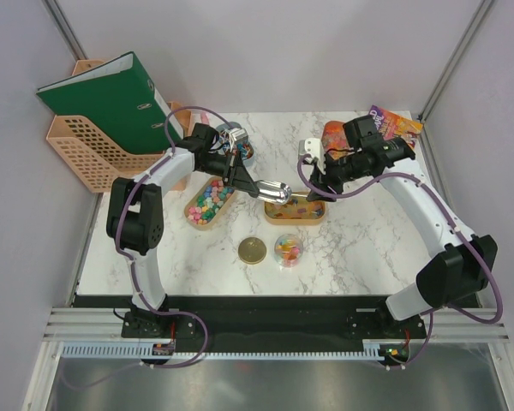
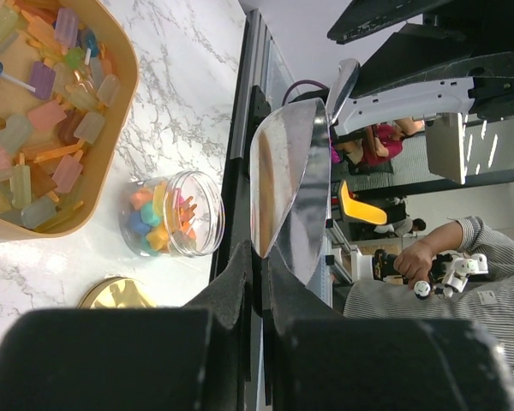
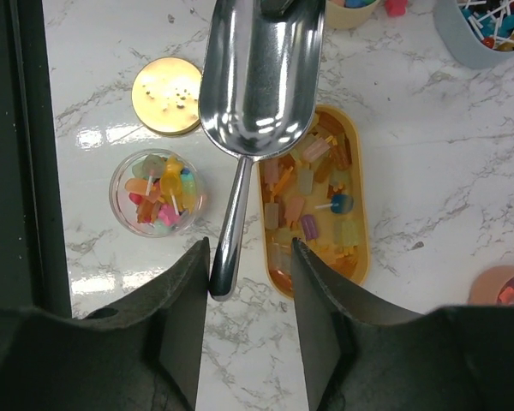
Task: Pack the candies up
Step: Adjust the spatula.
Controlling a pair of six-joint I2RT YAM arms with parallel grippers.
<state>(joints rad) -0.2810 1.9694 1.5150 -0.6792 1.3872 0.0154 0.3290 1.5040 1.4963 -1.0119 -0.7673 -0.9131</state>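
My left fingers (image 2: 240,287) are clenched on the bowl end of the scoop (image 3: 261,77), over the oval tray (image 3: 362,205). My right fingers (image 3: 193,300) are apart, straddling the handle tip, no grip. The candies (image 3: 304,181) are in that tray, with more in the jar (image 3: 158,193) on the counter (image 3: 428,128) beside the gold lid (image 3: 166,96).

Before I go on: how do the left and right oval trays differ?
The left tray lies slanted in the top view; the right tray lies crosswise. The left tray holds bright pink, green and blue candies; the right tray holds paler lolly-shaped candies on sticks. The scoop hangs over the right tray, not the left tray. Both are tan, oval and open.
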